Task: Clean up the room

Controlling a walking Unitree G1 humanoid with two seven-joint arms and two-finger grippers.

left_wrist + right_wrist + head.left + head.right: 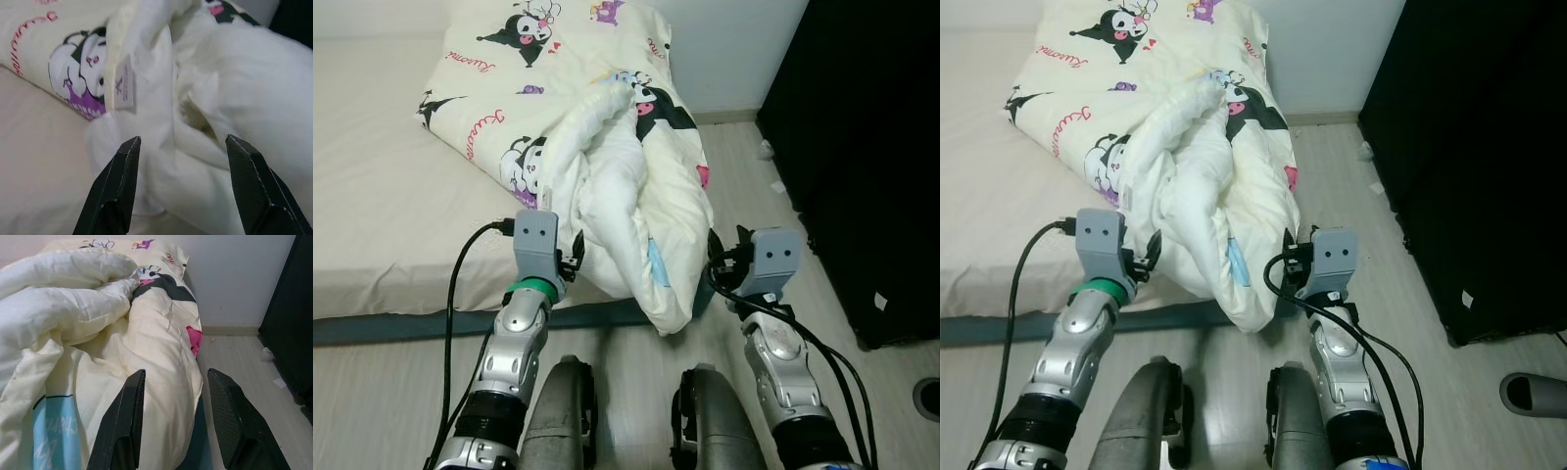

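A cream duvet (607,147) printed with cartoon characters lies bunched on the bed (382,196); its white underside is turned out and one end droops over the bed's front edge toward the floor. My left gripper (178,147) is open, its black fingers (117,181) astride the white folds beside a small sewn-in label (123,83). My right gripper (173,382) is open too, held just before the hanging cream end of the duvet (161,382). In the left eye view both wrists (536,240) (769,259) flank the drooping part.
A tall black cabinet (871,147) stands on the right, with bits of paper (766,149) on the pale wood floor (744,166) by its foot. A white wall (724,49) rises behind the bed. A grey slipper (1533,394) lies at the far right.
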